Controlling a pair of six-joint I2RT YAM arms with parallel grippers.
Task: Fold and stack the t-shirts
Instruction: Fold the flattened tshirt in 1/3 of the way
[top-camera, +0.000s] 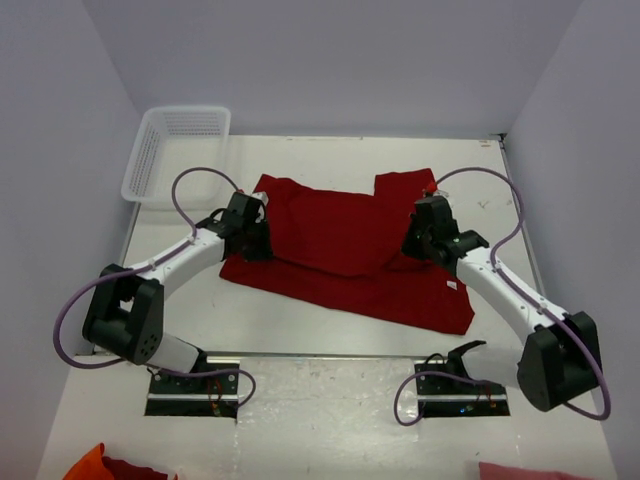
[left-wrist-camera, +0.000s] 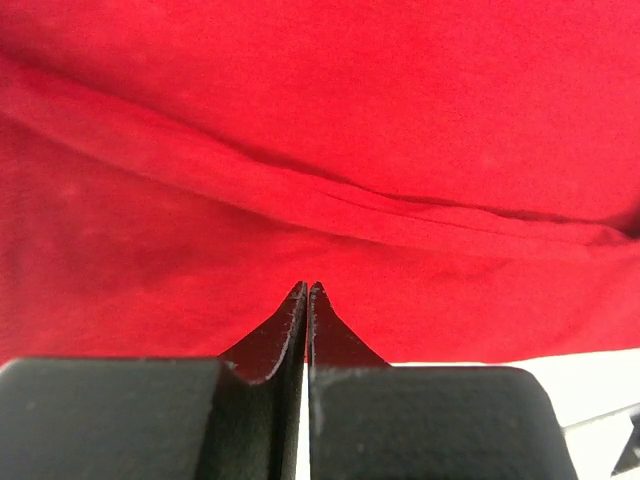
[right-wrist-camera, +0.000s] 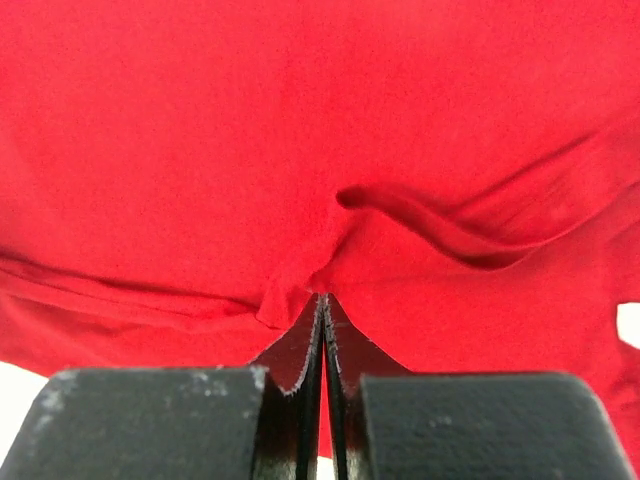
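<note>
A dark red t-shirt (top-camera: 340, 240) lies spread on the white table, with an upper layer folded over the lower one; a small white label (top-camera: 452, 286) shows near its right edge. My left gripper (top-camera: 263, 240) is at the shirt's left edge. In the left wrist view (left-wrist-camera: 307, 292) its jaws are pressed together just over the cloth (left-wrist-camera: 320, 150), and no cloth shows between them. My right gripper (top-camera: 411, 246) is at the shirt's right side. In the right wrist view (right-wrist-camera: 322, 300) it is shut above a puckered bit of the cloth (right-wrist-camera: 300, 150).
A white plastic mesh basket (top-camera: 175, 150) stands at the table's far left corner. Bare white table (top-camera: 300, 330) runs along the near side of the shirt. Orange-red cloth (top-camera: 105, 465) and pink cloth (top-camera: 530, 470) lie off the table at the bottom corners.
</note>
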